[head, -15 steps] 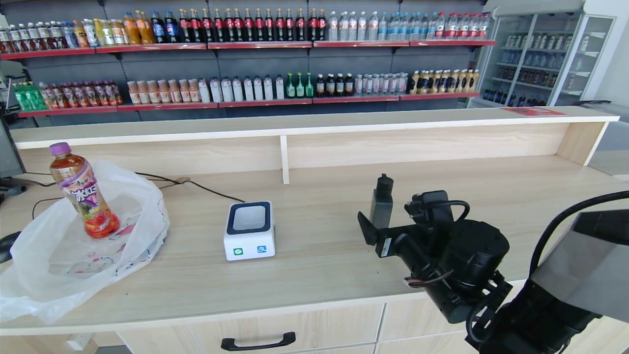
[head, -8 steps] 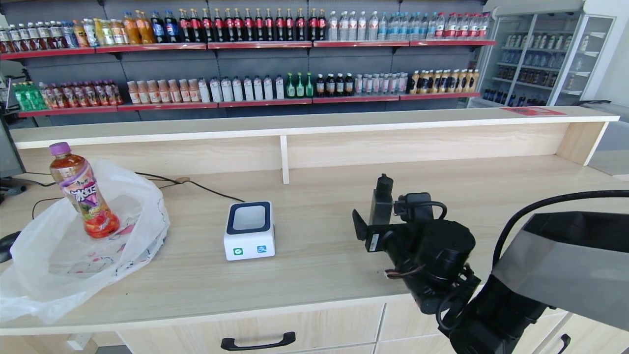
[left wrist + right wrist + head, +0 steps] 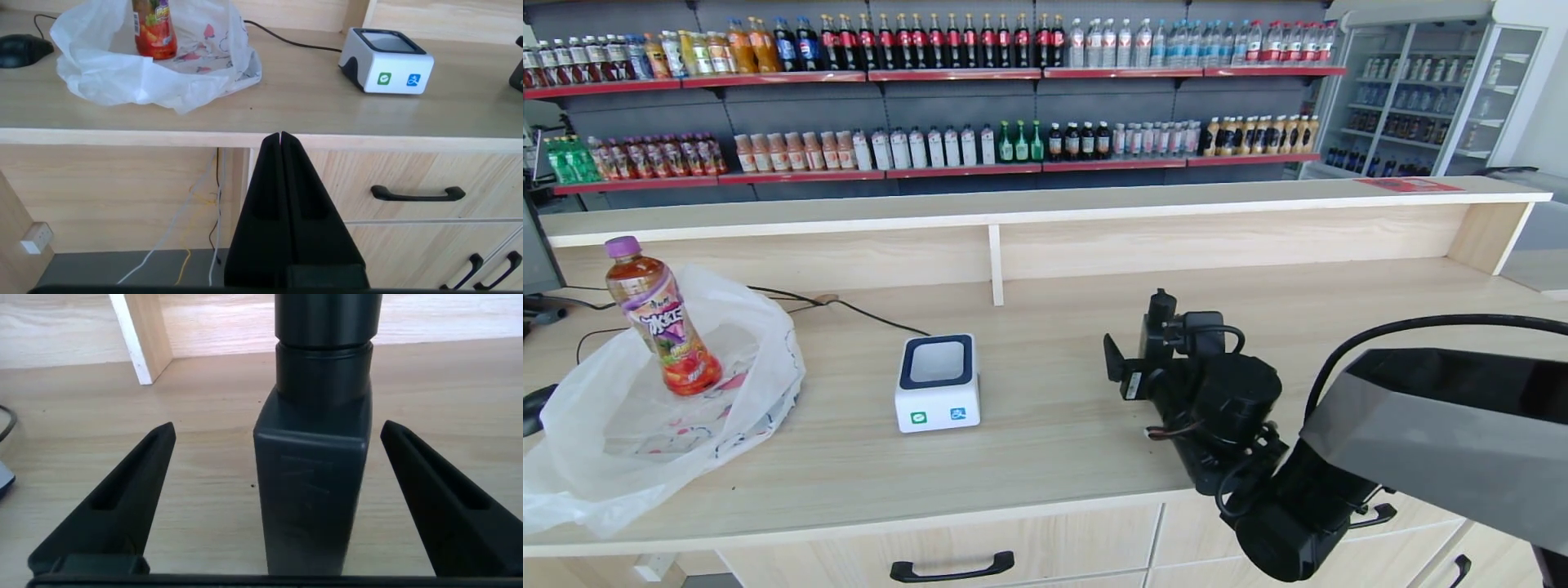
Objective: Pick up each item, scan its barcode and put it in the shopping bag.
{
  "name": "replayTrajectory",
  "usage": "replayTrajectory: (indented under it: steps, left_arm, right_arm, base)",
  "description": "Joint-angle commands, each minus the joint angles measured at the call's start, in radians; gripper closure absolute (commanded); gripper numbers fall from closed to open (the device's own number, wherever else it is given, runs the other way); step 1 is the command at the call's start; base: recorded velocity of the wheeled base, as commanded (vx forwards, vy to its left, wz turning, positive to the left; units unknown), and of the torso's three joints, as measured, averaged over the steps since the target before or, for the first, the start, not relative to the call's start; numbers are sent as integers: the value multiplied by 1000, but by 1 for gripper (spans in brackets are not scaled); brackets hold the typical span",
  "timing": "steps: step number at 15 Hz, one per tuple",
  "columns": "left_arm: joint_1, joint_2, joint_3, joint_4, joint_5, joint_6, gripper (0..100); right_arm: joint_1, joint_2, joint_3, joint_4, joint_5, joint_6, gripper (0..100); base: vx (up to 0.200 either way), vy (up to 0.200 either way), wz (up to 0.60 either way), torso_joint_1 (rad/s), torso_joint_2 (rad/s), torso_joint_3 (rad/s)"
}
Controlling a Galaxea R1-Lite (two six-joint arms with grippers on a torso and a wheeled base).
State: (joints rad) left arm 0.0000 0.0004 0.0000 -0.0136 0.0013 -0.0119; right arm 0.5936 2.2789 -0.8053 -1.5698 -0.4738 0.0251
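Head view, worktop [image 3: 1054, 457]: pale wood with a raised back ledge; it carries every task thing, and drawers sit under its front edge.
Shelves [image 3: 947, 77]: red-edged rows of drink bottles on the wall behind the worktop.
Shopping bag [image 3: 621, 441]: white thin plastic, lying open and crumpled at the robot's left end of the worktop, well apart from the dark bottle.
Right gripper [image 3: 276, 437]: open over the right half of the worktop. Its two fingers stand either side of the dark bottle with a gap on each side, touching nothing.
Left gripper [image 3: 280, 143]: closed on nothing, fingers pressed flat together, hanging in front of the cupboard fronts below the worktop edge.
Scanner [image 3: 938, 382]: white box with a dark blue frame round its top window, between the bag and the right gripper; a black cable leaves it toward the back left.
Tea bottle [image 3: 662, 318]: purple cap, reddish drink, standing slightly tilted inside the shopping bag.
Dark bottle [image 3: 1158, 314]: dark grey, square body, round black neck, upright on the worktop between the right gripper's fingers.
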Motion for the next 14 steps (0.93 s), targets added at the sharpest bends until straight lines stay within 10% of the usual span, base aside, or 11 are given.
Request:
replayTrajectory:
  steps: [1,14]
  left_arm:
    - [0,0,0,0,0,0,100]
    - [0,0,0,0,0,0,100]
  right_arm:
    - [-15,14,-15,-1,0,-1,0]
    - [-52,27,0,-1,0,-1,0]
  base:
    - [0,0,0,0,0,0]
    - [0,0,0,0,0,0]
